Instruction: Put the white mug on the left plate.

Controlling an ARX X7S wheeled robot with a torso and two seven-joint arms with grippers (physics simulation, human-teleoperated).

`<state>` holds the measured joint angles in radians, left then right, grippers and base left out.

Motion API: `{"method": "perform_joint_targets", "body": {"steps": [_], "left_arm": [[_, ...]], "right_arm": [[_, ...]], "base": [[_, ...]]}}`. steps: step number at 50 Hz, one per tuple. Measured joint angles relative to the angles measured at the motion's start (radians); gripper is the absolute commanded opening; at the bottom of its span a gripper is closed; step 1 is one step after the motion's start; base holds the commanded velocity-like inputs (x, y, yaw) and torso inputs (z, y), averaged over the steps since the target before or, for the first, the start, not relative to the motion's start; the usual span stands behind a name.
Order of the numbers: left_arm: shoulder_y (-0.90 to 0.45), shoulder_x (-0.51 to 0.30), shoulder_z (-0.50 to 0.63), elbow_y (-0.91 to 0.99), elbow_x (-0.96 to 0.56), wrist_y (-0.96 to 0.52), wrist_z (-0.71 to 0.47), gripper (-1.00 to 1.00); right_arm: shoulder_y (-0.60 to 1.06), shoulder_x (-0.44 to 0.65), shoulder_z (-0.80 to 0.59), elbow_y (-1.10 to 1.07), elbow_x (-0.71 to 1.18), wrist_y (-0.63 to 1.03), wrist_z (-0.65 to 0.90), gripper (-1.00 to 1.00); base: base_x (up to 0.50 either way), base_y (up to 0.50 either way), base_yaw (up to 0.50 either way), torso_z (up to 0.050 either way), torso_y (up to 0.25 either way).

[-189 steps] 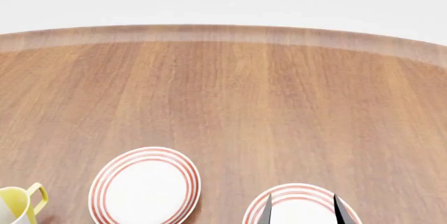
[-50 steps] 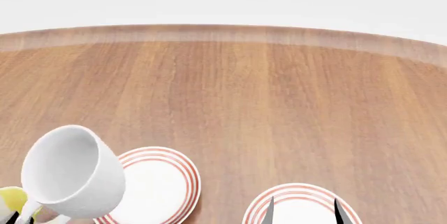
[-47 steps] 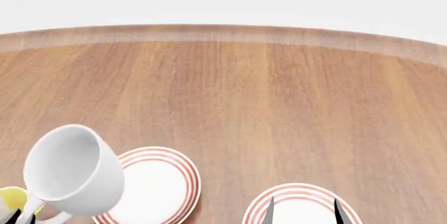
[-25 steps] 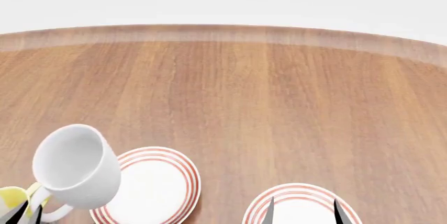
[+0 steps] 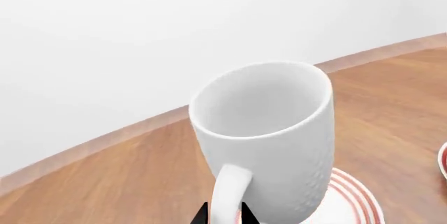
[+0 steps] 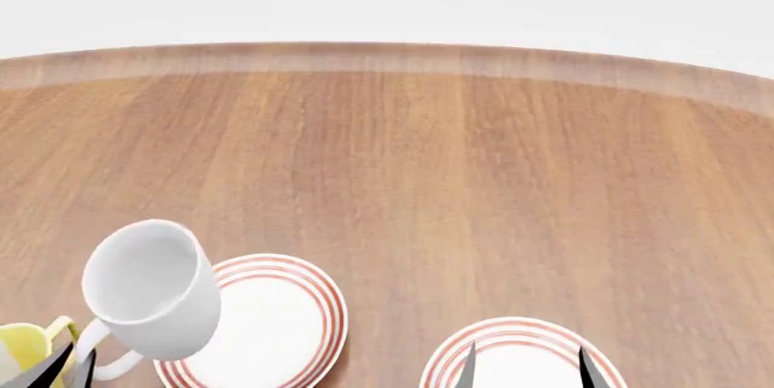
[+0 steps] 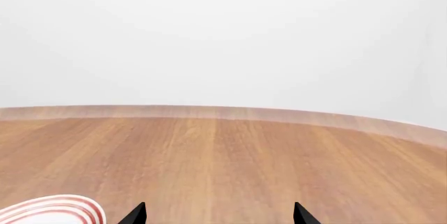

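left plate [image 6: 285, 334] partly behind white mug [image 6: 151, 288]

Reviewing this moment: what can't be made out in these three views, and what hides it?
- Left gripper: only dark fingertips show at the frame edge around the handle of the tall all-white glossy mug; grip contact cut off.
- Whether the mug's base touches the left red-ringed white plate: hidden by the mug's own body in head and left wrist views.
- Yellow-handled mug: mostly cut off by the head view's edge.
- Right red-ringed plate and right gripper: cropped at the frame bottom.
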<state>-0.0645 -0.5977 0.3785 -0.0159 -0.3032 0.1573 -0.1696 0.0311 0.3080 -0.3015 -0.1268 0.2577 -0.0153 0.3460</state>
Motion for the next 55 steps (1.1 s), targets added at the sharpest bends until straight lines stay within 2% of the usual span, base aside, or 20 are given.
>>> {"method": "perform_joint_targets", "body": {"steps": [55], "left_arm": [[-0.187,0.117,0.056,-0.292,0.019,0.003,0.078,-1.0]], "right_arm": [[0.003,0.009,-0.013,0.012,0.01,-0.012,0.011,1.0]], "base": [[0.0,0.0,0.0,0.0,0.0]]}}
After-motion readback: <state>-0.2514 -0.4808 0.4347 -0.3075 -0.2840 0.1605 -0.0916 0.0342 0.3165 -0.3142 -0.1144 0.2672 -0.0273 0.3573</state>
